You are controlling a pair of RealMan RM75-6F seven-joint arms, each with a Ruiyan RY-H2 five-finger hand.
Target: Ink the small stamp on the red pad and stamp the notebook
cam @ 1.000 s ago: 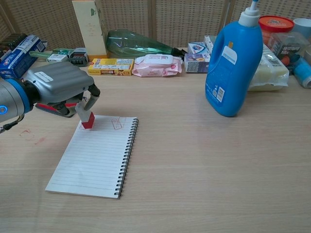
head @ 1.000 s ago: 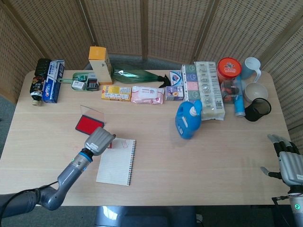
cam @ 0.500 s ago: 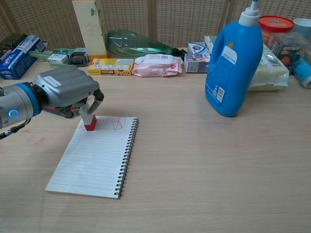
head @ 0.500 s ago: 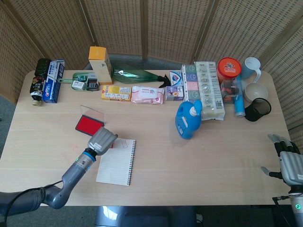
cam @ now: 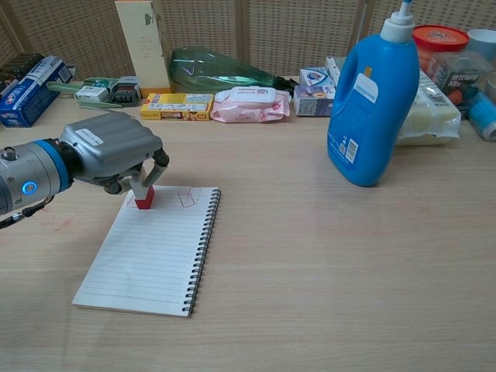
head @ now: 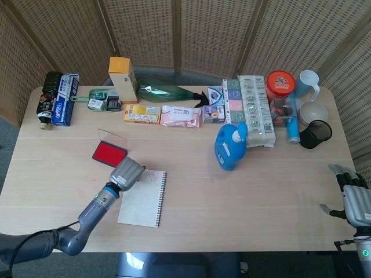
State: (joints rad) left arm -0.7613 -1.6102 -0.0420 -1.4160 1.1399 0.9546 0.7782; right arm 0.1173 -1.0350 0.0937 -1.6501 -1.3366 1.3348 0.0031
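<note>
My left hand point(cam: 108, 147) point(head: 127, 172) pinches the small red stamp point(cam: 144, 200) and holds it upright with its base on the top left corner of the spiral notebook point(cam: 151, 248) point(head: 142, 198). A red stamped mark point(cam: 186, 198) shows on the page just right of the stamp. The red ink pad point(head: 109, 152) lies open behind the hand, mostly hidden in the chest view. My right hand point(head: 352, 197) hangs off the table's right front edge with its fingers spread and nothing in it.
A blue detergent bottle point(cam: 372, 101) point(head: 231, 146) stands mid-table. Along the back edge lie a yellow carton point(head: 122, 72), a green bottle point(head: 168, 91), boxes, wipes point(head: 181, 116), a pill organizer point(head: 255, 110), cups and a mug point(head: 308, 84). Faint red ink smudges point(cam: 63, 224) mark the table left of the notebook.
My left hand has shifted slightly right and toward the notebook, settling lower over the stamp, which stays on the page's top left corner. The right hand has not moved.
</note>
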